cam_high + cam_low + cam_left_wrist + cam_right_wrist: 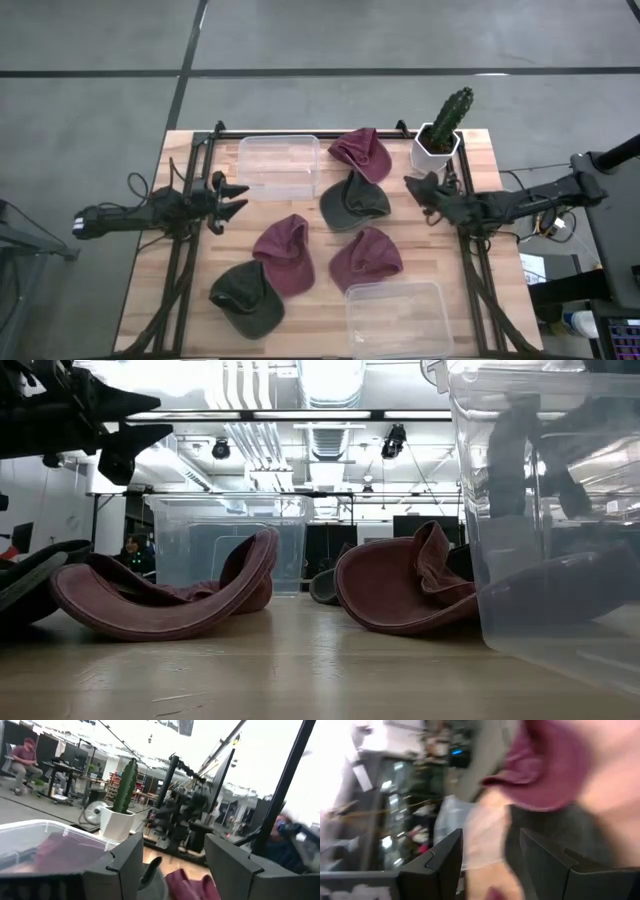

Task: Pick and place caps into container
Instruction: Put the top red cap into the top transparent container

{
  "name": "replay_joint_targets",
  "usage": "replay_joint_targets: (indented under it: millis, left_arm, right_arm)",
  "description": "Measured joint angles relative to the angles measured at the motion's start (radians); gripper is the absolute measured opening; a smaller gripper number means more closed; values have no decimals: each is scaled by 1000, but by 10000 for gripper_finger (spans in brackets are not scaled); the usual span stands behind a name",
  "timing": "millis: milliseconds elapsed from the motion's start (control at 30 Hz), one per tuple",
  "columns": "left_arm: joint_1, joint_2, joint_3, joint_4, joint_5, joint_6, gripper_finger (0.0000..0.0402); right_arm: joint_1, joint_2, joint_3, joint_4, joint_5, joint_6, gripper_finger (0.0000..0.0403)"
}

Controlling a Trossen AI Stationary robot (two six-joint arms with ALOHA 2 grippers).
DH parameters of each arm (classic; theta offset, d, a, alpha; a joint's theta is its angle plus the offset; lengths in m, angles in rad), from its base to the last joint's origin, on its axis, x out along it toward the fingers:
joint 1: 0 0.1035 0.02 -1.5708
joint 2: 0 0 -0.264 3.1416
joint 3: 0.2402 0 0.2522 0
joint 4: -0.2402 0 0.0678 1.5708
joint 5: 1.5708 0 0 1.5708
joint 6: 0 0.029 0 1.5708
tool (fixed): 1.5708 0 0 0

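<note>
You get even, soft overhead light on the table (200,310) in the high view, with only faint shadows under the caps (285,255). In the low view, ceiling lamps (330,380) blow out to white and glare streaks the near clear container (540,510). Your right wrist view is heavily motion-blurred; the maroon shape (545,765) is probably a cap. The left wrist background is overexposed.

The left gripper (236,201) hovers near the table's left edge, fingers spread. The right gripper (413,189) hovers near the right edge, fingers parted.
</note>
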Motion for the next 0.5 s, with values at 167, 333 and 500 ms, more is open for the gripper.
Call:
replay_joint_targets:
  millis: [167,333,500]
  left_arm:
    - [0,0,0,36,1,-86,204]
    - [0,0,0,119,1,-254,204]
    - [0,0,0,164,1,-334,204]
  right_arm:
    - [-57,89,31,-101,6,77,192]
    - [-167,185,56,-90,-77,63,192]
    - [-299,295,110,-44,-243,6,192]
